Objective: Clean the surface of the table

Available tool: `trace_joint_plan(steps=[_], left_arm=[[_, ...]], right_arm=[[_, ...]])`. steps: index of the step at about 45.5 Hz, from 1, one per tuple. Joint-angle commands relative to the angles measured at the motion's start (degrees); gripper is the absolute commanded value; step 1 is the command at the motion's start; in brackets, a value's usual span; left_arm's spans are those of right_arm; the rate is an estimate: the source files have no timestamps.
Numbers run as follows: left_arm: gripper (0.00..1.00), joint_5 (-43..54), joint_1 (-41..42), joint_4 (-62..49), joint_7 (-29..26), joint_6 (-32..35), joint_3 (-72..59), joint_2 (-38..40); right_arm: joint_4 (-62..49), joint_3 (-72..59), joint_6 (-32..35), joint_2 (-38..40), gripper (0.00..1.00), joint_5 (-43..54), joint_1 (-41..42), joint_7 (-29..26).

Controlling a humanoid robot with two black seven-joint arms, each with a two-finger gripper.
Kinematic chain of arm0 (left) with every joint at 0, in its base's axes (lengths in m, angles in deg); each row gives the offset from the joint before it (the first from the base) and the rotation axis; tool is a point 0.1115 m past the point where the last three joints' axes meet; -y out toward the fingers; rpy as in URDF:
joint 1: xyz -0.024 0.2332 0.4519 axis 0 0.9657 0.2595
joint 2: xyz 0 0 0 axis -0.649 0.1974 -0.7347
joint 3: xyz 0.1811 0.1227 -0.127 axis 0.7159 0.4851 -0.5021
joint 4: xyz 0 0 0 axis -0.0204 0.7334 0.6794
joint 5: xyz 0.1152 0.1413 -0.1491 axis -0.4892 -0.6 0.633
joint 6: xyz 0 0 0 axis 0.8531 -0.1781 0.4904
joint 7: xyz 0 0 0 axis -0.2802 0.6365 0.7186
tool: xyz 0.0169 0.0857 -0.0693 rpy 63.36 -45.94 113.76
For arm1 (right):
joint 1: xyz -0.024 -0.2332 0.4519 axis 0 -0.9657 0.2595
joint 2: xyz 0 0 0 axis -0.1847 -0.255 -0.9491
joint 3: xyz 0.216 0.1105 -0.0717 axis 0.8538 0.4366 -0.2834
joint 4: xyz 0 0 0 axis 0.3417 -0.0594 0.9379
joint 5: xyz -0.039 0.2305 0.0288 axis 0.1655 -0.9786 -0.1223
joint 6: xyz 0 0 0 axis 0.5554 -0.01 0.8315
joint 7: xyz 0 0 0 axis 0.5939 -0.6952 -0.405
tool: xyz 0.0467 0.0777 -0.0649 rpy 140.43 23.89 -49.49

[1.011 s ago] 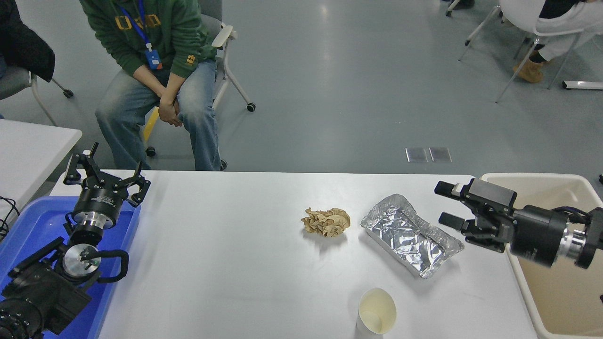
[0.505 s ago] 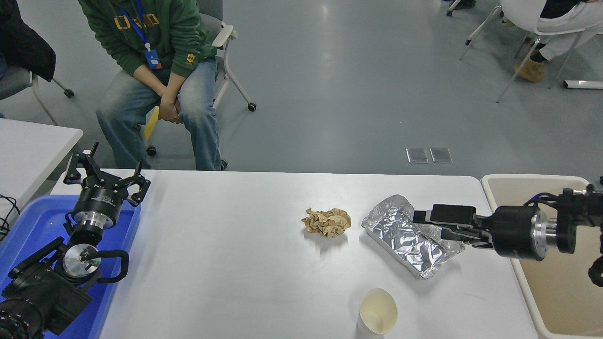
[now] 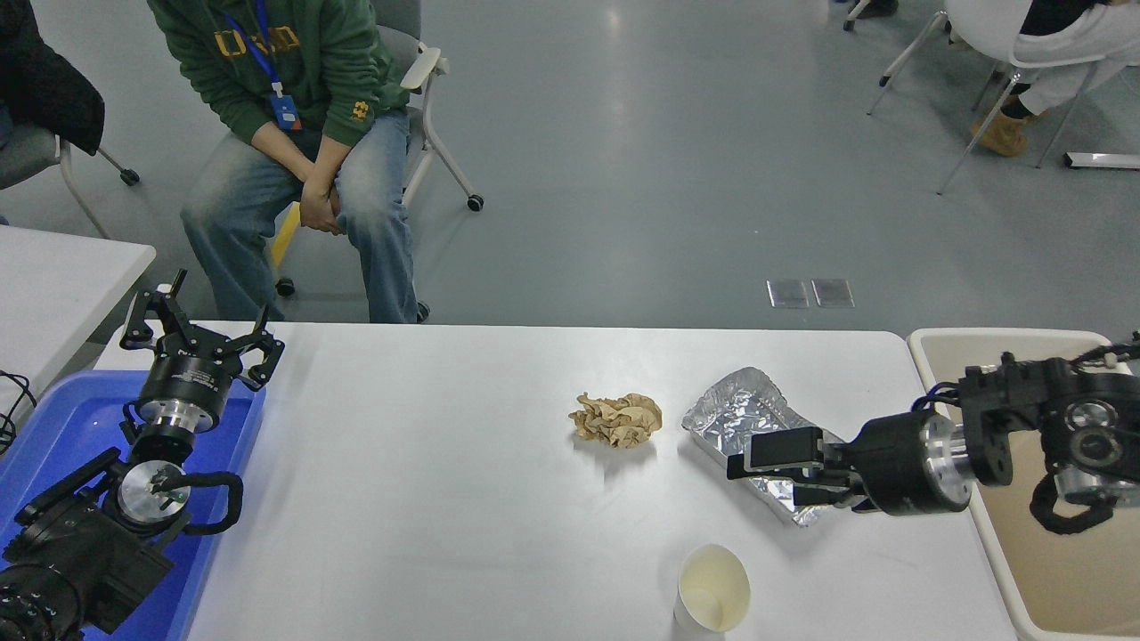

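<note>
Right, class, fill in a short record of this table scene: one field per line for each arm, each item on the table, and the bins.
table surface: white, with three loose items on it
crumpled brown paper: near the middle, lying apart from the tray
foil tray: right of the paper, its near part hidden by the gripper
paper cup: upright at the near edge, looks empty
right gripper: over the foil tray's near part; open
left gripper: parked at lower left, open, above the blue bin
beige bin: beside the table's right end

crinkled shiny foil tray (image 3: 744, 414), crumpled brown paper (image 3: 617, 418).
</note>
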Motion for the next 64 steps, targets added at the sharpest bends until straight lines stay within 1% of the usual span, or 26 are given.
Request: trace_joint_plan(steps=[1,5,7,9,13,14,15,23,34,43,58,59,61,64], left_arm=[[1.00,-0.09,0.00,0.00,-0.02,0.00,0.01,0.00],[1.00,-0.09,0.00,0.00,0.07,0.00,0.01,0.00],[1.00,0.00,0.00,0.00,-0.02,0.00,0.01,0.00],[1.00,0.00,0.00,0.00,-0.02,0.00,0.01,0.00],[1.00,0.00,0.00,0.00,-0.02,0.00,0.01,0.00],[1.00,0.00,0.00,0.00,0.07,0.00,0.01,0.00],[1.00,0.00,0.00,0.00,0.07,0.00,0.01,0.00],[1.00,0.00,0.00,0.00,0.07,0.00,0.01,0.00],[1.00,0.00,0.00,0.00,-0.02,0.00,0.01,0.00],[1.00,0.00,0.00,0.00,-0.02,0.00,0.01,0.00],[1.00,0.00,0.00,0.00,0.07,0.00,0.01,0.00],[1.00,0.00,0.00,0.00,0.07,0.00,0.01,0.00],[1.00,0.00,0.00,0.00,-0.02,0.00,0.01,0.00],[1.00,0.00,0.00,0.00,0.07,0.00,0.01,0.00]], right_arm=[[-2.99,-3.47,-2.39,-7.54,1.00,8.94,0.06,-2.98],[-3.96,-3.56,-3.00,-8.16,1.00,10.01,-0.29,-3.51],[-3.96,-3.73,-3.27,-8.16,1.00,10.27,-0.99,-4.65],[-3.96,-3.73,-3.53,-8.16,1.00,10.27,-1.96,-7.37],[-4.66,-3.30,-3.80,-8.16,1.00,9.48,-3.98,-15.80],[-4.75,-2.94,-3.62,-8.07,1.00,9.31,-4.42,-17.13],[-4.75,-2.68,-3.53,-7.99,1.00,9.30,-4.86,-17.31],[-3.79,-2.50,-2.74,-7.37,1.00,9.39,-5.57,-16.09],[-3.87,-2.50,0.16,-7.72,1.00,9.83,-5.66,-8.88],[-6.24,-2.59,0.69,-10.09,1.00,10.36,-6.53,-8.53],[-8.00,-2.41,0.69,-10.45,1.00,12.47,-7.59,-8.35],[-8.00,-2.41,0.60,-10.45,1.00,12.47,-7.59,-8.35],[-8.00,-2.41,0.60,-10.36,0.95,12.56,-7.68,-8.17],[-8.00,-2.41,0.60,-10.36,0.95,12.99,-7.85,-7.82]])
